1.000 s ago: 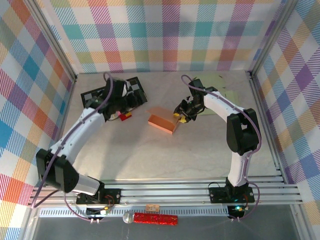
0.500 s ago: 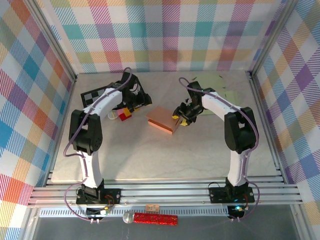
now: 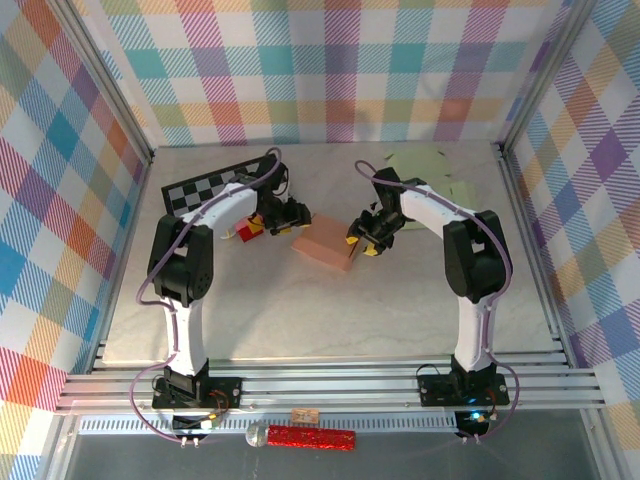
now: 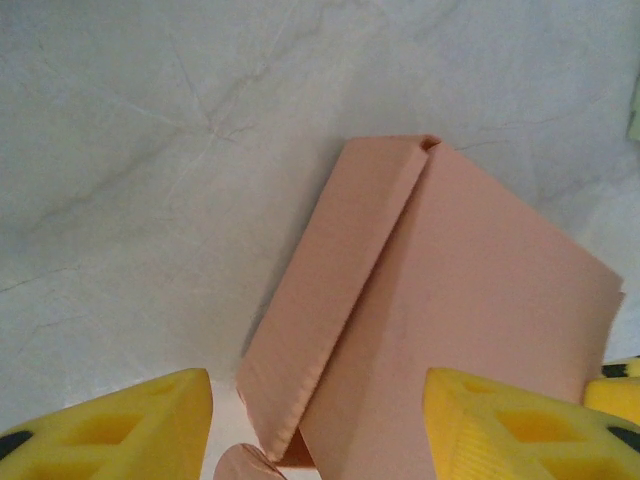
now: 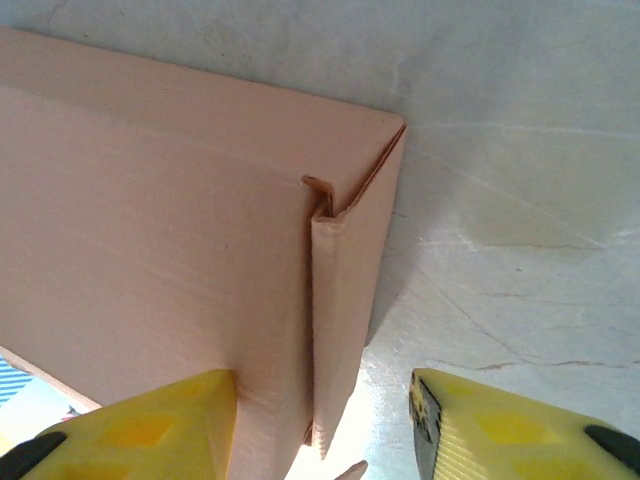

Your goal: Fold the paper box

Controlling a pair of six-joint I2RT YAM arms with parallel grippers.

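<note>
The paper box [image 3: 322, 240] is a flat salmon-pink carton lying on the marble table top, between my two arms. My left gripper [image 3: 291, 216] is at its left end. In the left wrist view the yellow jaws of this left gripper [image 4: 318, 395] stand open around a corner of the box [image 4: 470, 300], with a gap on the left side. My right gripper [image 3: 362, 239] is at the box's right end. The right gripper [image 5: 320, 405] is also open in its wrist view, straddling the folded side wall of the box [image 5: 150, 220], its right finger clear of it.
A black-and-white checkerboard mat [image 3: 205, 185] lies at the back left, with a small red and yellow block [image 3: 250, 230] beside the left gripper. Pale green sheets [image 3: 425, 162] lie at the back right. Plaid walls close three sides; metal rails [image 3: 330, 385] run along the near edge.
My left arm has swung right from the checkerboard mat to the box's left end, its jaws narrowing. The box has turned slightly. The right gripper stayed at the right end and opened a little.
</note>
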